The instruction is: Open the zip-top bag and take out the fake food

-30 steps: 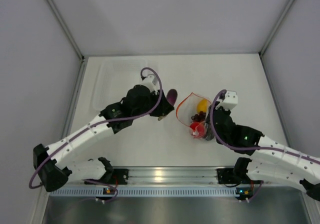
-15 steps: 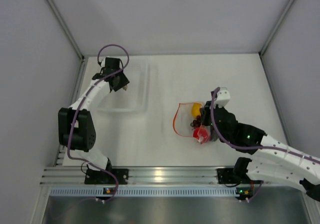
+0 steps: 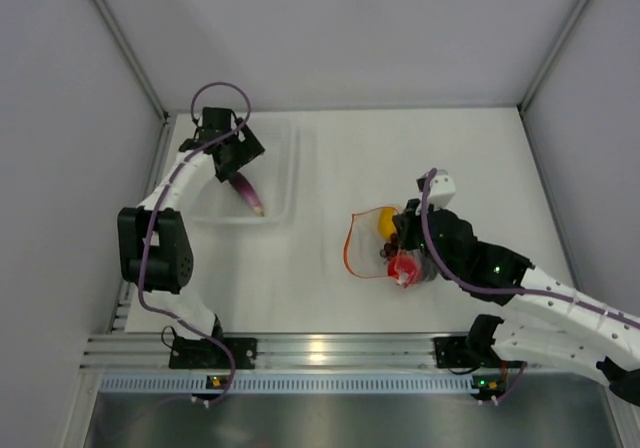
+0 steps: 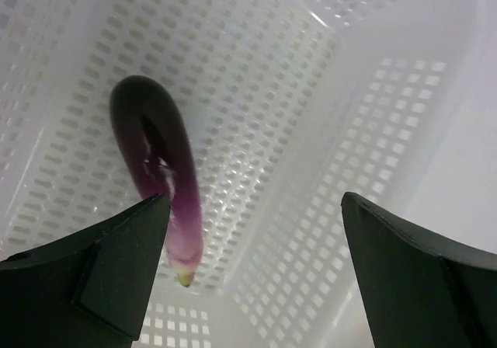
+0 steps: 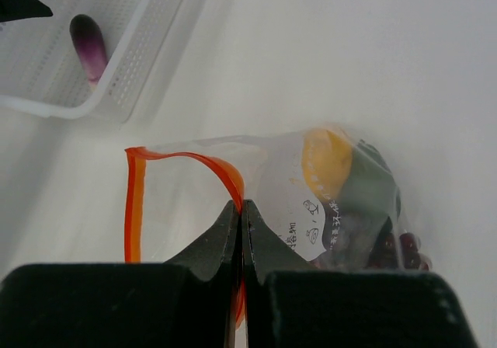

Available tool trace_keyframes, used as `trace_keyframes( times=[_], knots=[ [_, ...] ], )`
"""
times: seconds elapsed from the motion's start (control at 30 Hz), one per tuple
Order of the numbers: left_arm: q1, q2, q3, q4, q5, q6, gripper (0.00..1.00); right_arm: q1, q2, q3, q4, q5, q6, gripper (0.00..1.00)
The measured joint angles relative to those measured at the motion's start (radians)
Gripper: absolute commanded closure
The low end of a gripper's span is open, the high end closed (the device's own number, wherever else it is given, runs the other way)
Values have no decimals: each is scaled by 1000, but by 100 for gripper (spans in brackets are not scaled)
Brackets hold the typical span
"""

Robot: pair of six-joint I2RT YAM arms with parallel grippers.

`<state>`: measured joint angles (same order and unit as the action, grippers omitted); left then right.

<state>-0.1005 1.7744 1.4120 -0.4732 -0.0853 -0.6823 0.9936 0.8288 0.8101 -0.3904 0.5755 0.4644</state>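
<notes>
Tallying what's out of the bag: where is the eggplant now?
In the top view, the eggplant lies inside the clear tray at the far left, directly below the open jaws of the left gripper.

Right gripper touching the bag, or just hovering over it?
Touching. The right wrist view shows the right gripper shut, with the orange zipper strip of the bag pinched between its fingertips.

White links, black joints: left arm, right arm. Purple cable loops behind left pincer and right pincer; black wedge fingers.
</notes>
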Motion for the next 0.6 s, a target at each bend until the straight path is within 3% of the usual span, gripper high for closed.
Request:
trace_keyframes(
  times=[0.17,0.27,0.33,0.43,0.53,0.6],
  knots=[
    [-17,-201,-56,0,111,-8,2,-25,8,27,-6,-11,23,100],
    [-102,-404,-117,22,132,-27,6,-51,18,43,-6,-11,59,100],
    [-236,-547,-158,56,114,-40,14,-62,18,43,-3,-10,92,100],
    [-525,-690,-208,119,76,-58,27,-63,18,40,12,-12,135,100],
    [-780,-707,-213,151,-13,-69,29,-81,18,16,63,-45,195,100],
    [-902,-671,-209,171,-99,-68,37,-103,18,7,84,-66,229,100]
  ],
)
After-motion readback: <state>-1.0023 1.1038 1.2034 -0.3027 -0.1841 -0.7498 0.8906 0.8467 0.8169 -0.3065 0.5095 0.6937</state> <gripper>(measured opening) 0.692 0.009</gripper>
